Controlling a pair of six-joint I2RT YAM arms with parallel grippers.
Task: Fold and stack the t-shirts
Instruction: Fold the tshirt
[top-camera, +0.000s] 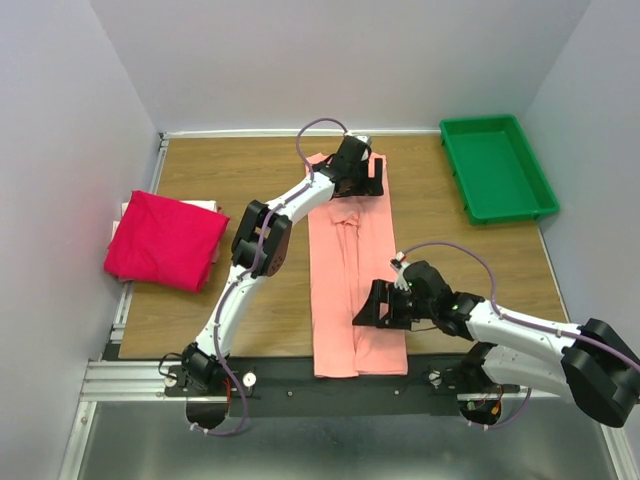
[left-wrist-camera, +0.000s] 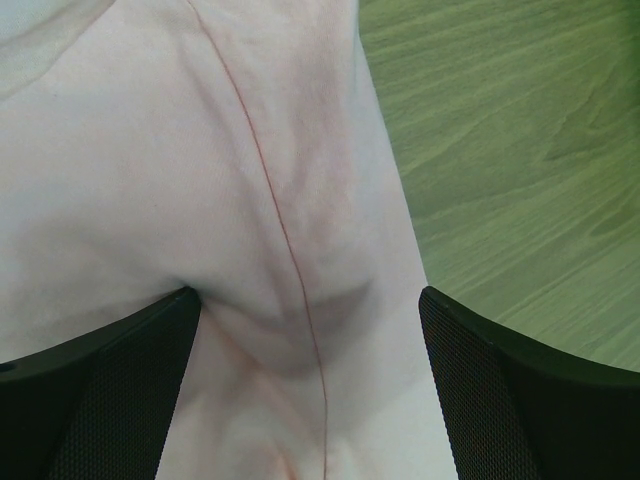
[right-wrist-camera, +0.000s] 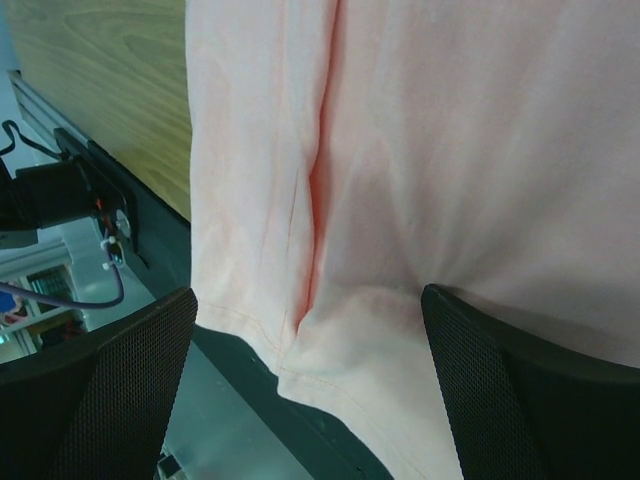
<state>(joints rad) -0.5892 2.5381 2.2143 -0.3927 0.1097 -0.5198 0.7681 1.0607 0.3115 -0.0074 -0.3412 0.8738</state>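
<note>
The salmon pink t-shirt (top-camera: 335, 300) under my claws is plain, crossed only by a thin, darker pink seam line. The magenta-red t-shirt (top-camera: 165, 242) is plain and bright. The tray (top-camera: 497, 170) is solid green. The table (top-camera: 230, 170) shows brown wood grain. My left gripper (left-wrist-camera: 308, 295) and right gripper (right-wrist-camera: 308, 295) are black, their fingers patterned with fine mesh. My arms (top-camera: 230, 310) are white with black joints and purple cables (top-camera: 320, 121).
</note>
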